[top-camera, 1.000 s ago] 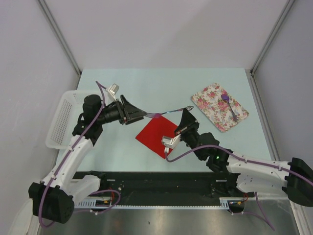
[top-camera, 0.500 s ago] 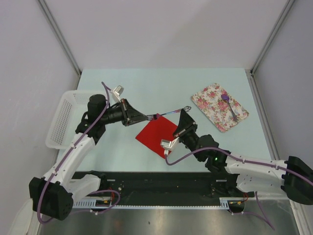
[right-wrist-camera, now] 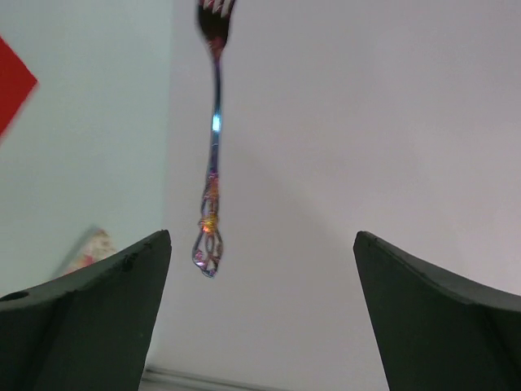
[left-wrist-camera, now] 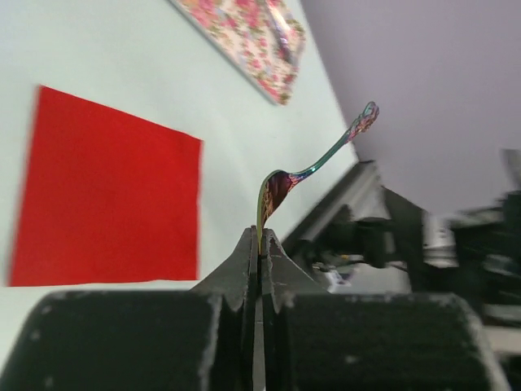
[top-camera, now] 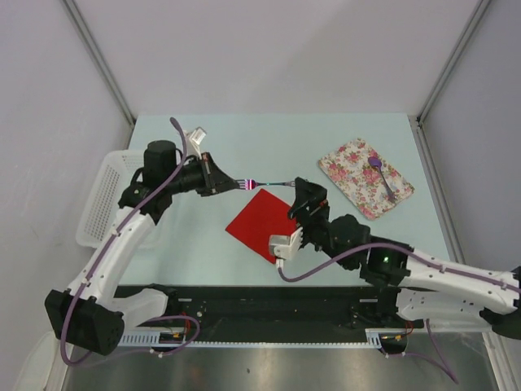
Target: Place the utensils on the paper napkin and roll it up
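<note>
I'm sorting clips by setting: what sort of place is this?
Likely a robotics lab cell: bare grey panel walls, a left arm and right arm bolted to a rail, a staged red napkin and fork.

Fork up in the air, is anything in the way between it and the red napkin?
Nothing visible. The left tool holds the fork in the air beside the far corner of the napkin. The open right tool is near the fork's handle.
</note>
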`<state>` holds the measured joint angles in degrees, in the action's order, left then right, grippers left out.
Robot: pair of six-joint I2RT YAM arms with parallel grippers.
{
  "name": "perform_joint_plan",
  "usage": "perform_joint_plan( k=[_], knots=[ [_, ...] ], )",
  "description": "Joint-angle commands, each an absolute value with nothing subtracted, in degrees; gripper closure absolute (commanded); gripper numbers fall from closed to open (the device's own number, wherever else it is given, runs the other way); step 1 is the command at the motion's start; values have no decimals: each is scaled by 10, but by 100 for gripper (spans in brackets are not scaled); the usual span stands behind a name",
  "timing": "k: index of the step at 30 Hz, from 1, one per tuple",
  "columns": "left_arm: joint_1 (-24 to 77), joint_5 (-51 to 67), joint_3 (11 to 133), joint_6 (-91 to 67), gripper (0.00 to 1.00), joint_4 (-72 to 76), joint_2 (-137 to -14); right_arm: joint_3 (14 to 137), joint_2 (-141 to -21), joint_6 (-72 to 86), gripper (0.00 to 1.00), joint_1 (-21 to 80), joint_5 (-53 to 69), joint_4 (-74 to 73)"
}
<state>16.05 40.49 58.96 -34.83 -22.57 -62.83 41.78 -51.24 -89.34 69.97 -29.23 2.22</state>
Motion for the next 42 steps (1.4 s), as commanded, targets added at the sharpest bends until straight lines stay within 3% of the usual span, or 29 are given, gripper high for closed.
perform_joint_plan(
  k=[1, 5, 7, 12, 14, 17, 33, 42],
  knots=[
    [170, 345, 646, -180, 100, -323, -648, 657, -579, -516, 0, 688, -216, -364],
    [206, 318, 657, -117, 100, -360, -661, 784, -669, -354, 0, 600, -36, -483],
    [219, 328, 668, -106, 100, -374, -667, 808, -699, -301, 2, 579, -11, -497],
    [234, 365, 700, -66, 100, -424, -714, 813, -731, -241, 27, 575, 75, -458],
    [237, 367, 701, -62, 100, -429, -720, 801, -736, -229, 31, 576, 105, -455],
    [244, 367, 703, -59, 100, -434, -729, 775, -743, -222, 39, 573, 96, -431],
    [247, 421, 700, -88, 100, -415, -751, 779, -821, -205, 42, 545, 97, -375],
    [247, 417, 699, -95, 100, -412, -747, 768, -837, -225, 60, 562, 48, -364]
  ],
)
